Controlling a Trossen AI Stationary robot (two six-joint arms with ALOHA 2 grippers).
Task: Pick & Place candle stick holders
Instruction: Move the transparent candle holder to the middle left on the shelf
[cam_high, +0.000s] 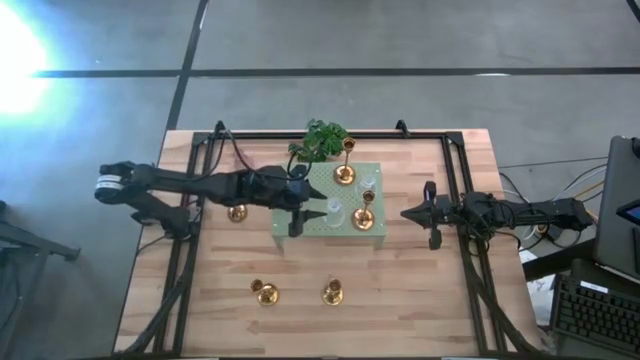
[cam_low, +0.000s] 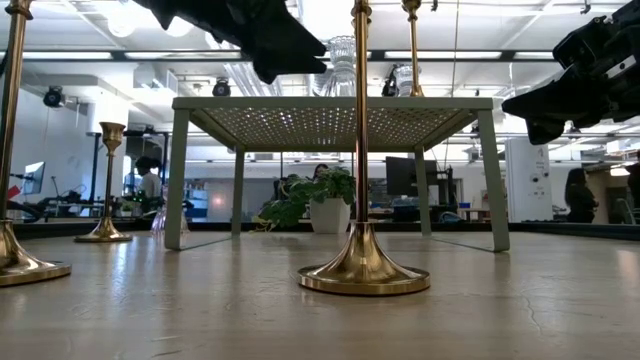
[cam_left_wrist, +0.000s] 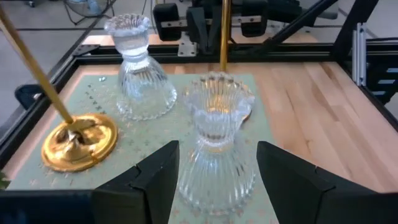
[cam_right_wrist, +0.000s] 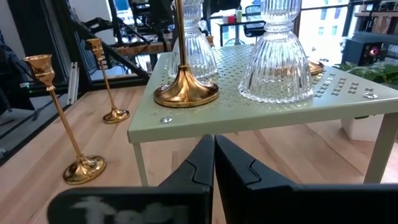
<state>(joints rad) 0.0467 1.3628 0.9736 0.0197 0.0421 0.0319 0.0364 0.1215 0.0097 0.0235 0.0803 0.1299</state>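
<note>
Two clear glass candle stick holders and two gold ones stand upright on the pale green perforated stand. Three more gold holders stand on the wooden table. My left gripper is open over the stand's left side, one finger on either side of the nearer glass holder, with a thin gap showing. My right gripper waits shut, to the right of the stand.
A leafy plant stands at the stand's far edge. A black frame runs along the table's left, far and right sides. Bare wood lies near the front edge, around the two gold holders there.
</note>
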